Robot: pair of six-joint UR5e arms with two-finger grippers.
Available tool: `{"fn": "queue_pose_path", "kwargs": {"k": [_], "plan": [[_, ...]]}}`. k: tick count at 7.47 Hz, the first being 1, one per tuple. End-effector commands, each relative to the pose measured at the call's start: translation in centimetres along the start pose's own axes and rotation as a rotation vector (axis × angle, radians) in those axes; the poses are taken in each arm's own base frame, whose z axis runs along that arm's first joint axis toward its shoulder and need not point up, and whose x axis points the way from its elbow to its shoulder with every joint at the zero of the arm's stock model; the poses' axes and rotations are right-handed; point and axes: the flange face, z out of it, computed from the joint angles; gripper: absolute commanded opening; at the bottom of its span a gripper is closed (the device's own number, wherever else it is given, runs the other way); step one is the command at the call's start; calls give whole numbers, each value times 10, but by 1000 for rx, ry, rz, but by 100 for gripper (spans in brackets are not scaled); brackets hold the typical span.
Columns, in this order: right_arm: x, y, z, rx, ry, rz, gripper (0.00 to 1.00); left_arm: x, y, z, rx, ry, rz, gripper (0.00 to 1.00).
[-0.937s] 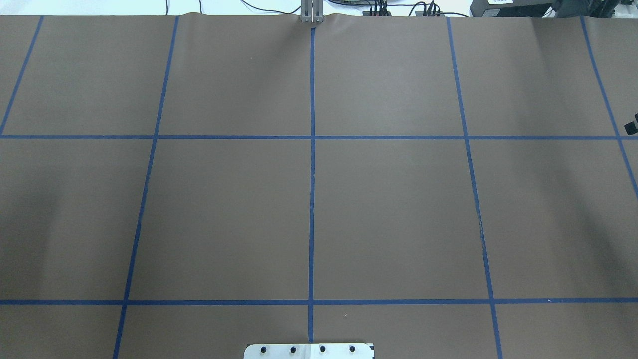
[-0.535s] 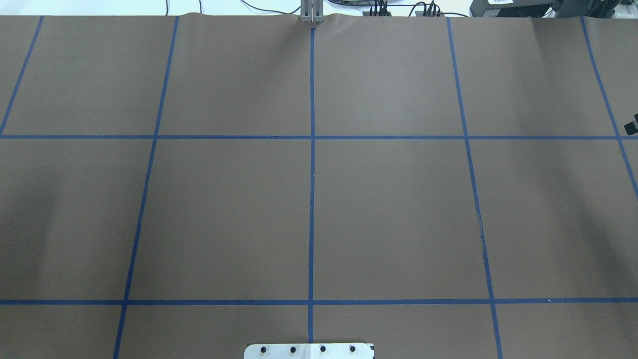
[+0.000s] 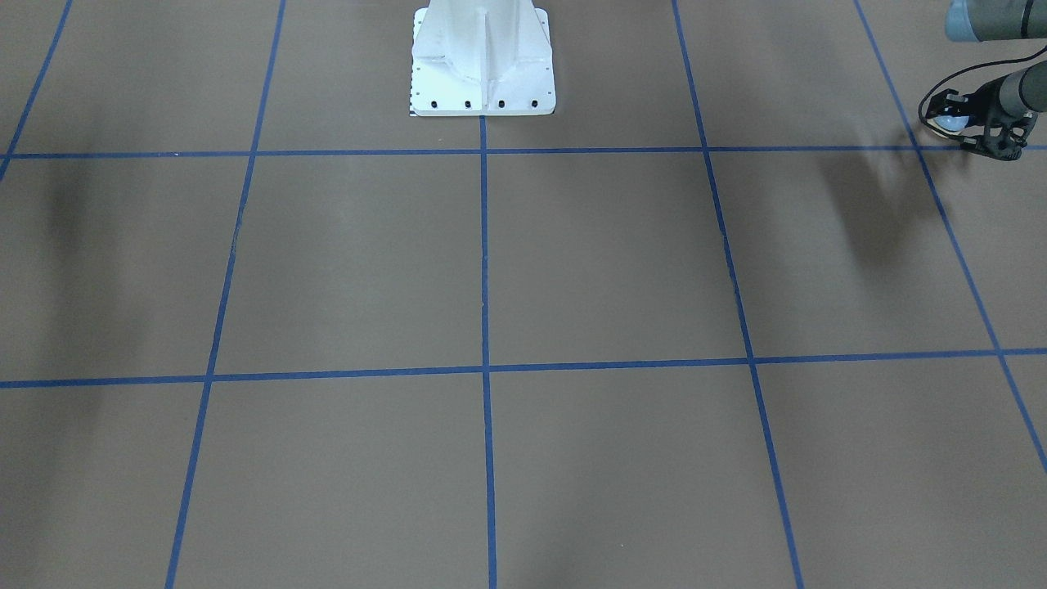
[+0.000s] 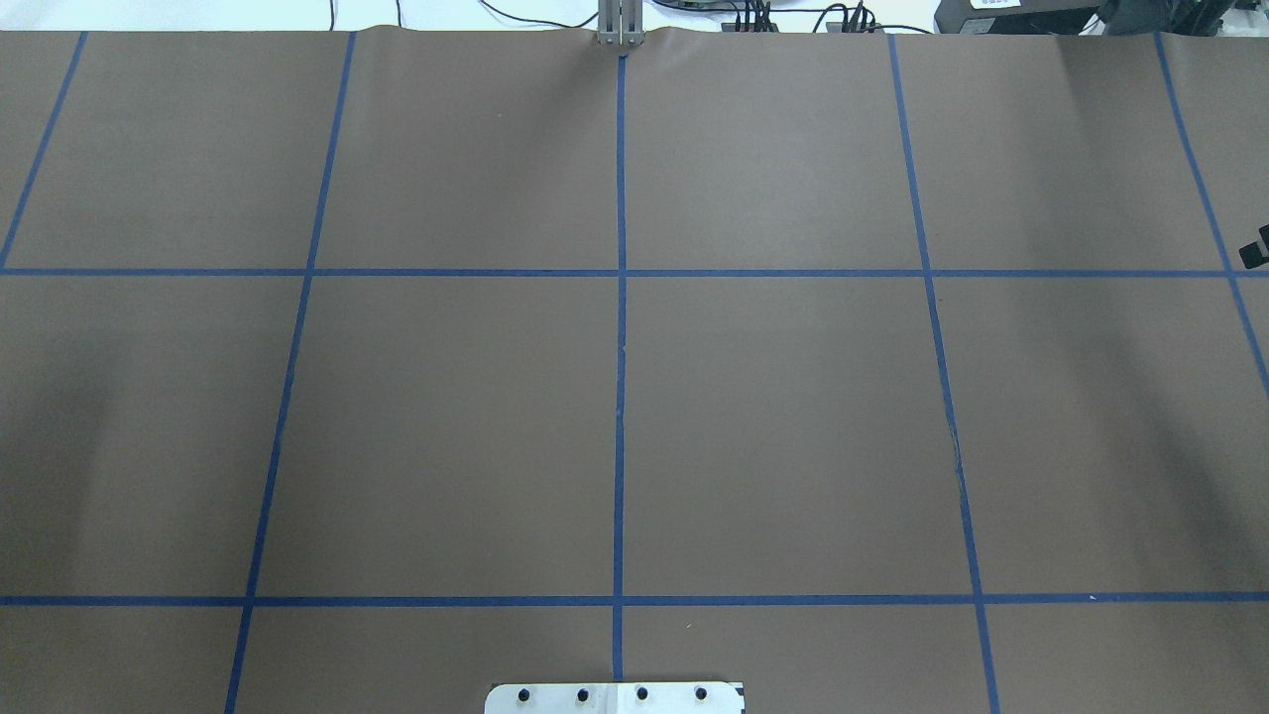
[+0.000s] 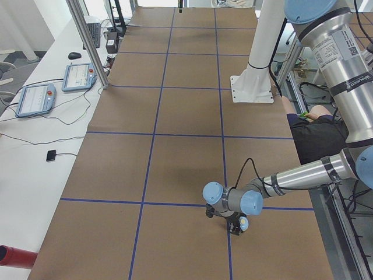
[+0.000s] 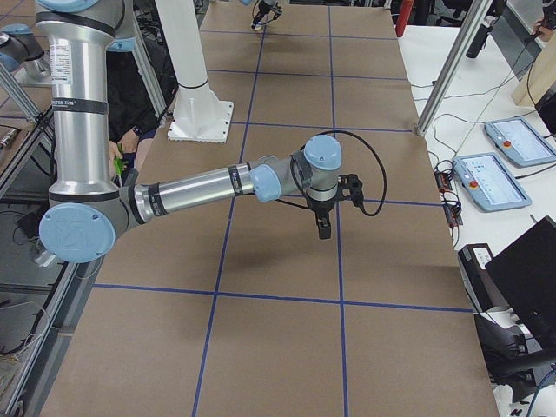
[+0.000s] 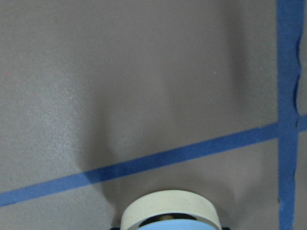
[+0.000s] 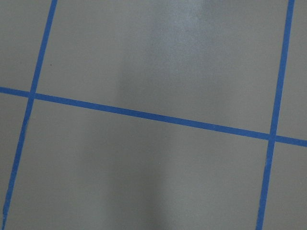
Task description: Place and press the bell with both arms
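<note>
The small light-blue bell (image 3: 947, 123) with its cream base ring sits between the fingers of my left gripper (image 3: 955, 128), at the table's end on my left, low over a blue tape line. The left wrist view shows the bell (image 7: 170, 213) at its bottom edge, cream ring on top. From the left end, the gripper (image 5: 236, 224) points down with the bell (image 5: 243, 223) in it. I cannot tell if the bell touches the table. My right gripper (image 6: 323, 228) hangs over the table; only a black sliver of it (image 4: 1257, 250) shows overhead. It is open.
The brown table cover (image 4: 773, 426) bears a grid of blue tape lines. The white bolted pedestal (image 3: 483, 74) stands at the robot's edge. Aluminium posts (image 5: 87, 44) and teach pendants (image 5: 36, 99) are along the far side. A seated person (image 5: 312, 131) is behind the robot.
</note>
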Motion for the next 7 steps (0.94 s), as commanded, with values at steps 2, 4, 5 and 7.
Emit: {"fn": "queue_pose_path", "kwargs": {"k": [2, 4, 5, 7], "plan": [[-2, -3, -1, 4, -1, -4, 100, 28, 3, -28, 72, 4, 19, 16], [-1, -3, -1, 3, -1, -1, 100, 78, -13, -77, 167, 20, -27, 11], [-1, -3, -1, 2, 0, 6, 100, 103, -34, -101, 217, 34, -45, 9], [0, -2, 1, -3, -4, 12, 100, 143, -93, -139, 264, 49, -58, 9]]}}
